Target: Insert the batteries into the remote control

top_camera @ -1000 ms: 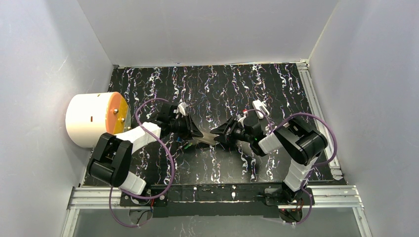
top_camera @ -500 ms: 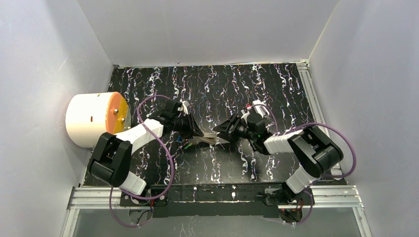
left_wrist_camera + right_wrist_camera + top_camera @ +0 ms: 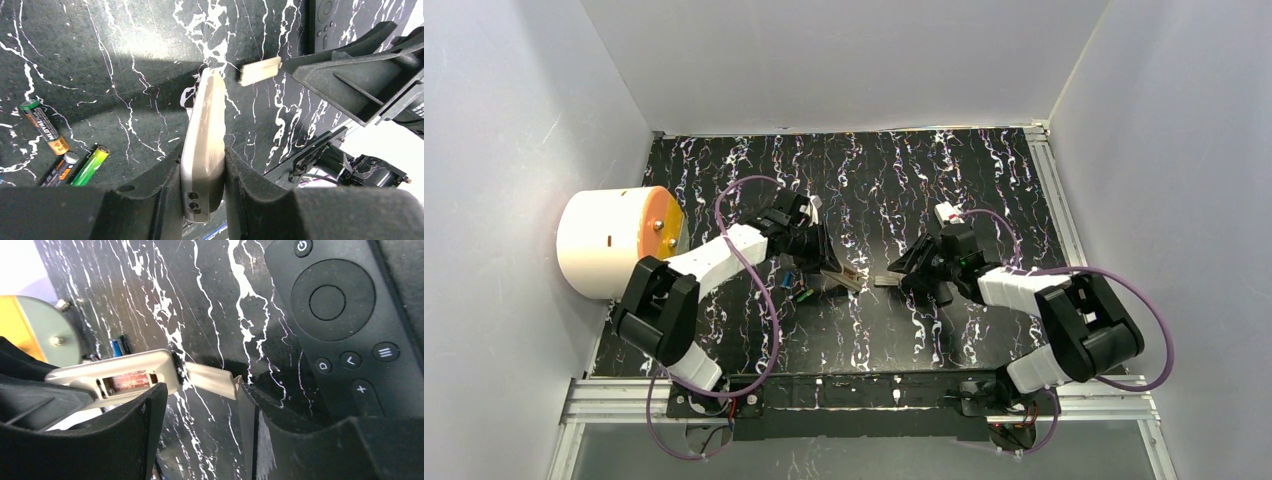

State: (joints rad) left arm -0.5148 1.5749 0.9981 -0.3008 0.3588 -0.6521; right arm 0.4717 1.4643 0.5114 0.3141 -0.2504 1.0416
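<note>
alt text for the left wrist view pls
The left hand grips a grey remote edge-on between its black pads over a black marbled tabletop. Three loose batteries lie at lower left, and a small grey cover piece shows beyond the remote's tip, beside the right hand, near a black remote.

Our two arms have white links (image 3: 714, 258), chunky black joints (image 3: 1087, 325), looping purple cables (image 3: 1140, 300) and black wedge-shaped tools (image 3: 922, 264).

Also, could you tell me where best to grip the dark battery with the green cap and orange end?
Mid-barrel, from straight above, closing across its width. The dark battery with the green cap and orange end lies flat on the black marbled mat, clear of the other two batteries.
</note>
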